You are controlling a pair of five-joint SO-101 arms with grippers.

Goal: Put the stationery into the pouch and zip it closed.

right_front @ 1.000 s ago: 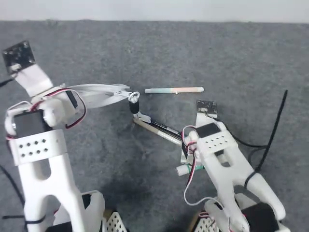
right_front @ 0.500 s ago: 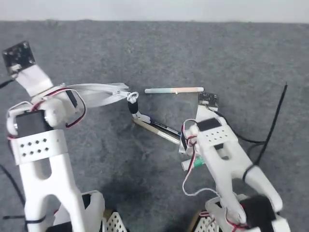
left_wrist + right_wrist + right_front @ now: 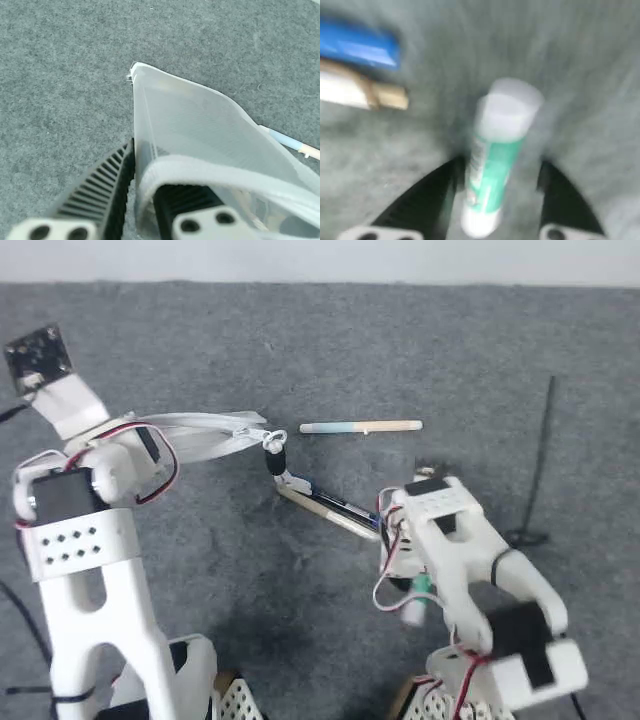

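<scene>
A see-through white mesh pouch (image 3: 205, 435) hangs over the mat, its mouth edge (image 3: 200, 172) pinched in my left gripper (image 3: 142, 167), which is shut on it. The zipper pull (image 3: 274, 445) dangles at the pouch's end. My right gripper (image 3: 497, 165) is open around a green and white tube (image 3: 495, 150), which is near the table's front (image 3: 414, 606). A blue pen (image 3: 338, 504) and a wooden pencil (image 3: 318, 508) lie side by side in the middle. A white, teal and beige pen (image 3: 360, 427) lies farther back.
The grey felt mat (image 3: 420, 350) covers the whole table. A black cable (image 3: 540, 460) stands up at the right of the right arm. Both arm bases (image 3: 90, 640) take up the front edge.
My right arm has drawn back toward the front edge, and the tube has turned with it. The black cable swung left. The left arm and pouch have stayed still.
</scene>
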